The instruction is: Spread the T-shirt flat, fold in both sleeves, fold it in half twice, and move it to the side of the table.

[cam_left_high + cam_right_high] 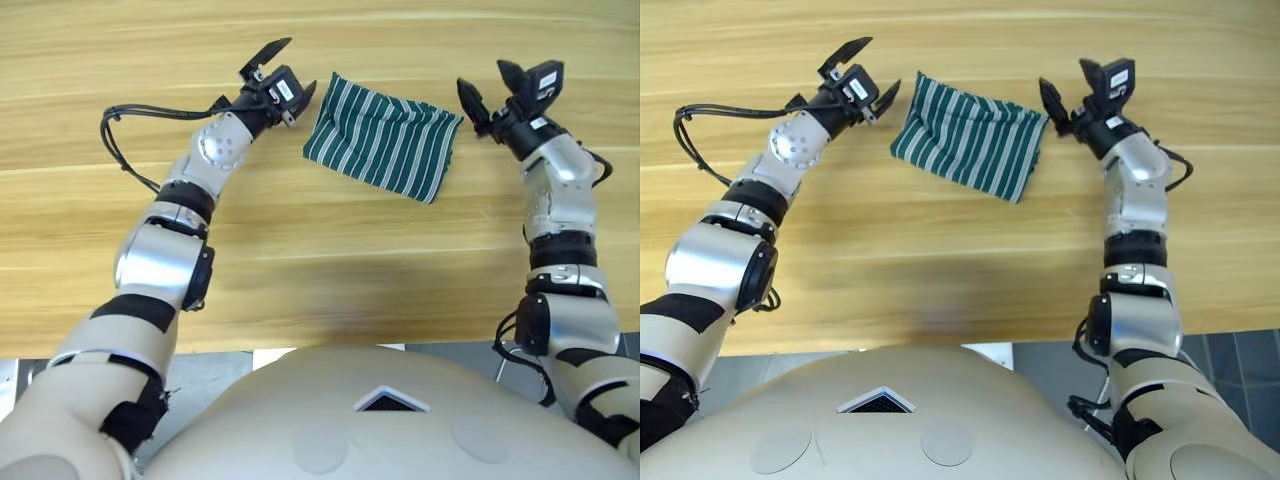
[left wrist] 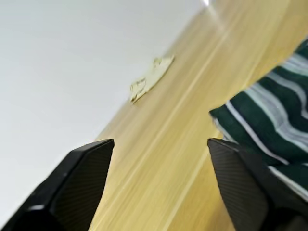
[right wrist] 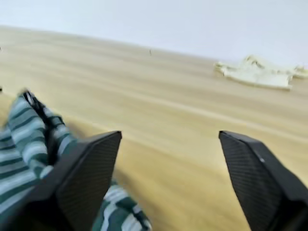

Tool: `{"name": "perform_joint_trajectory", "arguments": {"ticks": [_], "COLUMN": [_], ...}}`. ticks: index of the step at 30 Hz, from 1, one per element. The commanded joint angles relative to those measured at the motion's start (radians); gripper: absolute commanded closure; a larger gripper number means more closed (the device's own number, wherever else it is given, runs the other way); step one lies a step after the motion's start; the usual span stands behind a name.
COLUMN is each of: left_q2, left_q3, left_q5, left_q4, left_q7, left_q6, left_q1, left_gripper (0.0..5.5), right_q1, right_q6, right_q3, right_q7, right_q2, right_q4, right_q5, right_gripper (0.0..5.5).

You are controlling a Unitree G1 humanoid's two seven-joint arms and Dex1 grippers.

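The T-shirt [image 1: 382,137], green with white stripes, lies folded into a small rectangle on the wooden table [image 1: 320,270], between my two arms. My left gripper [image 1: 285,68] is open just to the shirt's left, with nothing between its fingers. My right gripper [image 1: 490,88] is open just to the shirt's right, also holding nothing. In the left wrist view the shirt's edge [image 2: 269,125] lies beside one black finger [image 2: 240,178]. A bunched corner of the shirt [image 3: 33,130] shows beside one finger [image 3: 82,168] in the right wrist view.
A pale crumpled cloth [image 2: 150,78] lies far back on the table near the white wall, also visible as the cloth [image 3: 257,72] in the right wrist view. A black cable [image 1: 130,125] attached to my left arm loops out to its left, above the table. Bare wood stretches in front of the shirt.
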Motion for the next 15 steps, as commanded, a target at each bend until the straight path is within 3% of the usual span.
{"name": "perform_joint_trajectory", "arguments": {"ticks": [1, 7, 9, 15], "left_q2": [0.022, 0.063, 0.073, 0.121], "left_q3": [-0.026, -0.090, -0.118, -0.220], "left_q5": [-0.013, 0.055, 0.107, 0.289], "left_q4": [-0.074, -0.144, -0.149, -0.166], "left_q7": [-0.106, -0.156, -0.123, 0.025], "left_q6": [-0.103, -0.114, -0.087, 0.033], "left_q1": [0.089, 0.173, 0.169, 0.148], "left_gripper": [1.30, 0.35, 0.11, 0.11], "right_q1": [-0.017, -0.087, -0.108, -0.209], "right_q6": [-0.065, -0.121, -0.139, -0.204], "right_q3": [0.018, 0.130, 0.162, 0.286], "right_q7": [0.013, -0.060, -0.081, -0.184], "right_q2": [0.057, 0.121, 0.144, 0.202], "right_q4": [-0.133, -0.077, -0.047, 0.129], "right_q5": [0.013, -0.150, -0.191, -0.377], "right_gripper": [1.06, 0.10, 0.10, 0.10]}}
